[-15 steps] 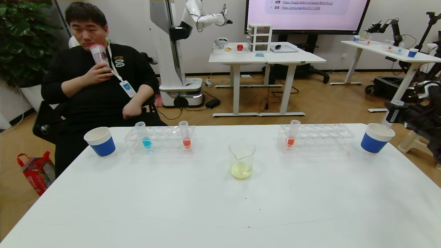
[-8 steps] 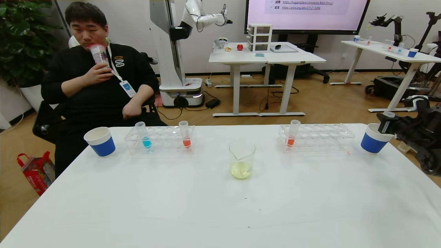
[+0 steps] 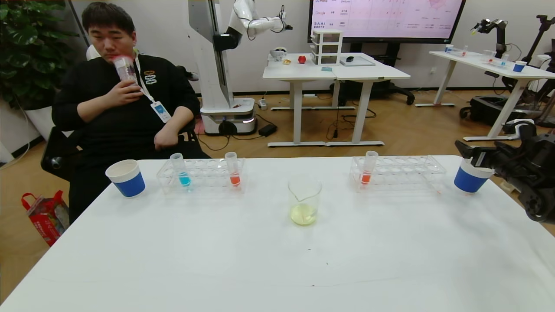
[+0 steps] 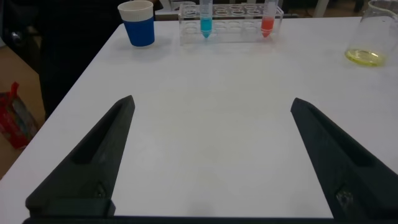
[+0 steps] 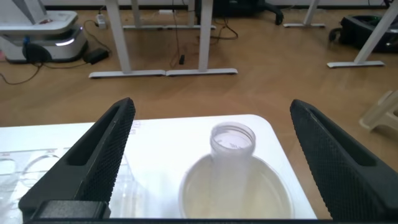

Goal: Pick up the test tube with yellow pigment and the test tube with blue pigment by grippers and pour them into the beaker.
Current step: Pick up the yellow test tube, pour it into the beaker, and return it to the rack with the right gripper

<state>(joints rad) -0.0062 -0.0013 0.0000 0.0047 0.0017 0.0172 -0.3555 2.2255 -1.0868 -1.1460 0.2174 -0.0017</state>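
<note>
The test tube with blue pigment [image 3: 184, 173] [image 4: 206, 22] stands in the left clear rack [image 3: 204, 175]. The beaker [image 3: 304, 200] [image 4: 373, 31] sits mid-table with pale yellow liquid at its bottom. My right gripper [image 3: 463, 157] [image 5: 212, 109] hovers open above the right paper cup [image 3: 470, 180]. A clear tube [image 5: 233, 146] with no liquid showing stands in that cup, free between the jaws; I cannot tell if it is the yellow pigment tube. My left gripper [image 4: 212, 102] is open and empty over bare table at the near left.
Orange-red tubes [image 3: 234, 171] [image 3: 368, 169] stand in the left rack and the right rack [image 3: 399, 171]. A second blue paper cup [image 3: 126, 178] sits far left. A seated person [image 3: 121, 99] is behind the table's left end.
My right gripper came in from the right over the paper cup and opened, letting the clear tube go into the cup. The left arm stayed still.
</note>
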